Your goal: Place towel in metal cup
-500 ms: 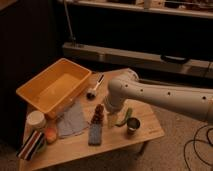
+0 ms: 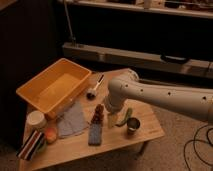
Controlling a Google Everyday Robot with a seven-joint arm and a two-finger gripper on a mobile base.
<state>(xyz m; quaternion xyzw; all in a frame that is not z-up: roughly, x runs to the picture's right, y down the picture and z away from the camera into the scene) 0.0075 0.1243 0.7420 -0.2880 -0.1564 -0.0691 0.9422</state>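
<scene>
Claw over the worktop, towel lying flat

Claw [image 2: 112,119] hangs low over the middle of the wooden worktop [image 2: 116,146], at the end of a thick white arm [image 2: 160,97] that reaches in from the right of the picture. Its two fingers stand apart, with nothing seen between them. It sits between a small reddish-brown thing [image 2: 98,114] on one side and a green, elongated thing [image 2: 125,117] on the other, close to both.

The towel [image 2: 73,121] lies spread flat on the worktop, pale grey-blue, just beside the near corner of the yellow tub [image 2: 52,90] and apart from the claw. A thick blue block [image 2: 95,134] lies just in front of the reddish-brown thing, near the towel's edge.

The metal cup [image 2: 133,126] stands upright near the worktop's right end, dark and shiny, next to the green thing and well apart from the towel.

A white round container [image 2: 36,120] stands at the left end, with a peach-coloured round thing [image 2: 51,134] and a striped item [image 2: 31,145] in front of it. A white-handled tool with a dark end [image 2: 95,86] lies beside the tub, behind the arm.
</scene>
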